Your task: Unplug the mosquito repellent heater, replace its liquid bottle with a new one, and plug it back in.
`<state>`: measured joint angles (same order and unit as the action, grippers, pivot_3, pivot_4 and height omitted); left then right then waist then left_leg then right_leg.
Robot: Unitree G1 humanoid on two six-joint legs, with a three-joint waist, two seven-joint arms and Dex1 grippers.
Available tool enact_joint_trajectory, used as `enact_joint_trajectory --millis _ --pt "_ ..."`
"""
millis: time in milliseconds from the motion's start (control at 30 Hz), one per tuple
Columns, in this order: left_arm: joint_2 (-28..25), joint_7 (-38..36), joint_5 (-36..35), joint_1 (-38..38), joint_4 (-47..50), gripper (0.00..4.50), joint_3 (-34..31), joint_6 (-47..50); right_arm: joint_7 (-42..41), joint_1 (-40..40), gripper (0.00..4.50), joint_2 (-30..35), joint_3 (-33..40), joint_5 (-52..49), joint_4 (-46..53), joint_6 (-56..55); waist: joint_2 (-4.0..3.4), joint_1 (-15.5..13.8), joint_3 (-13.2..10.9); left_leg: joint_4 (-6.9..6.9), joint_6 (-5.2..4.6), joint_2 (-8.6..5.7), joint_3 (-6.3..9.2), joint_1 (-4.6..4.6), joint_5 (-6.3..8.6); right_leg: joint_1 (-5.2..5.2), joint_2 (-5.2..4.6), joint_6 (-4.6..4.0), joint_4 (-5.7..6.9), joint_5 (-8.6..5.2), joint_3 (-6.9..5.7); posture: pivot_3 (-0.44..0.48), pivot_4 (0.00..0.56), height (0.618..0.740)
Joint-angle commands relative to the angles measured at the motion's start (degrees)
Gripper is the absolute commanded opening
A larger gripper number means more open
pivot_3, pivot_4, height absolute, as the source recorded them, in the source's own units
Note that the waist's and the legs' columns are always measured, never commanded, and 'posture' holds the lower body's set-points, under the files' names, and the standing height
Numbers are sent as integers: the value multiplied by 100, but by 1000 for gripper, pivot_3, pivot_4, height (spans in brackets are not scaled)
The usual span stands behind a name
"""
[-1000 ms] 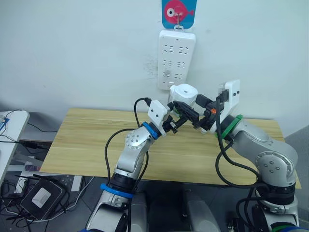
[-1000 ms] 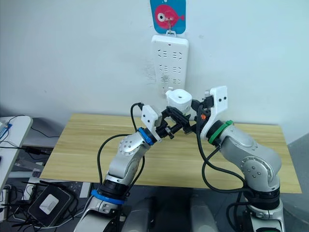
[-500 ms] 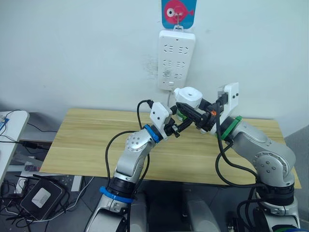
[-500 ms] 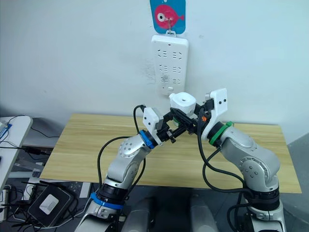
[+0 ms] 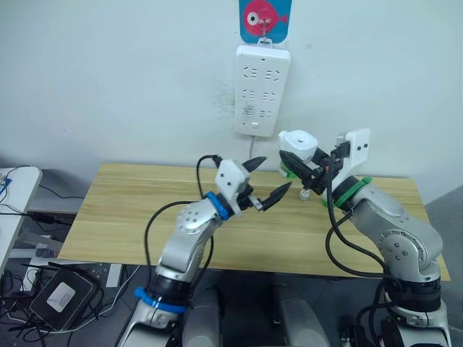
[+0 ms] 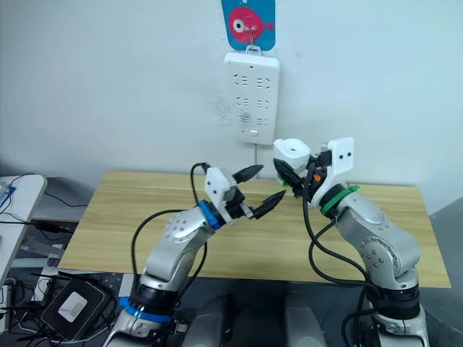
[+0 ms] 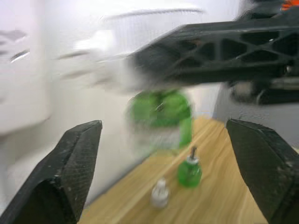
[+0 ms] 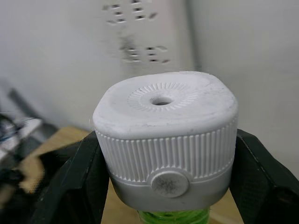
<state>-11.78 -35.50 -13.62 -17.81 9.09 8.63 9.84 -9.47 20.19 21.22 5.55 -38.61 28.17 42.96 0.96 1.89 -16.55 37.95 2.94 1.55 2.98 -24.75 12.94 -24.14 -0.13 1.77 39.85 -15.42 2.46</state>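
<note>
From the head views, I hold the mosquito repellent heater [image 5: 297,142] in my right gripper [image 5: 302,160], pinched between the two black fingers. It sits in the air just below and to the right of the power strip [image 5: 261,90] on the wall, with a green bottle [image 5: 290,170] screwed in beneath it. My left gripper [image 5: 265,181] hangs lower and to the left of the heater, jaws spread wide and holding nothing.

In my left wrist view, my fingers [image 7: 70,175] frame the green bottle [image 7: 162,119] under the heater. On the wooden table [image 7: 233,205] beyond it stand a small green bottle [image 7: 189,170] and a pale cap [image 7: 160,193].

In my right wrist view, the heater's [image 8: 167,140] ribbed white body is clamped squarely, green showing under it.

My judgement: to do this well, I should keep the heater steady and upright, and bring my left jaws up to steady the power strip before plugging it in.
</note>
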Motion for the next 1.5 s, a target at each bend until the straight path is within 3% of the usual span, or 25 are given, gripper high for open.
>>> enact_joint_trajectory --millis 33,233,600,1267,1500 --pt "-288 124 -136 -113 244 4500 -498 145 -80 -115 3033 134 109 301 192 -287 0 -2 0 2 0 0 0 0 0 0 0 0 1 0 -1 -6 234 740" --pt "-675 -222 -152 -1400 -818 4500 -759 -3 -124 -206 3033 87 163 432 213 -363 3 -51 1 6 1 -11 3 -1 0 5 -2 1 -2 0 -5 10 235 740" --pt "-634 -1052 62 -3420 -3620 4500 -711 -1207 -110 -75 3033 37 278 411 238 -364 3 -9 1 -5 0 -16 -3 -4 0 2 6 0 -22 0 -6 -22 231 740" --pt "-87 -2394 -122 -4942 -5902 4500 -950 -1559 2 -70 3033 -52 361 363 475 -197 4 3 1 -2 0 -22 -3 -8 0 1 7 0 -22 0 -7 -69 213 740" --pt "-222 -3137 -294 -4852 -5678 4500 -977 -989 -5 9 3033 26 361 339 591 -113 4 14 1 -2 0 -22 -3 -8 0 0 7 0 -21 0 -7 -83 209 740"
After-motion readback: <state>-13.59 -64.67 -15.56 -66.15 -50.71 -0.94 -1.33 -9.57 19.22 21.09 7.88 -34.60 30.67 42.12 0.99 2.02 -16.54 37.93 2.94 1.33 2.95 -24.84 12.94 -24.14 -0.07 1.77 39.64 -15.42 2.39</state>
